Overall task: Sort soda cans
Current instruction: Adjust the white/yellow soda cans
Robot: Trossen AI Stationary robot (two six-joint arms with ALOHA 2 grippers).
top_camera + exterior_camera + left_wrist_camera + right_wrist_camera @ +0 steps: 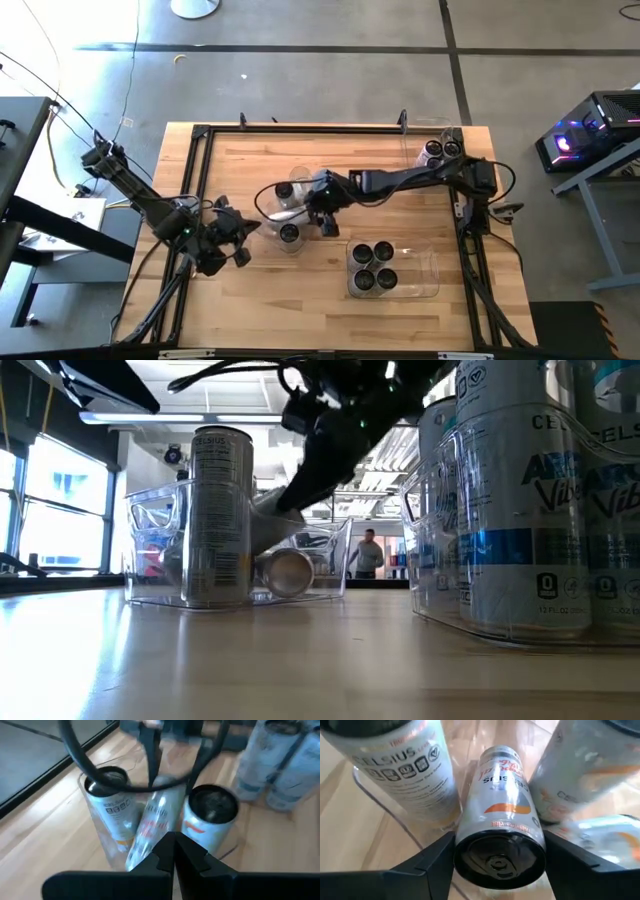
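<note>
A clear bin (268,212) at the table's middle holds several soda cans. Two stand upright (402,765) (580,775). Between them a third can (501,805) is tilted, its dark top toward my right gripper (499,840), which is shut on it. In the left wrist view this can (152,820) slants between the two upright ones. My right gripper (318,212) reaches in from the table's right side. My left gripper (173,847) is shut and holds nothing, raised near the table's left edge (240,242) and pointing at the bin. My right gripper pinches the tilted can between its two fingers, on its side wall just below the dark top (465,832). The fingers (427,862) slant down from the table's right side and lie across the can. The can is tilted, its lower end (134,855) down in the bin.
A second clear bin (425,278) with four upright cans stands near the front, right of centre; it fills the right of the low view (500,510). A third bin (415,140) with two cans sits at the far right corner. Bare wood lies between them.
</note>
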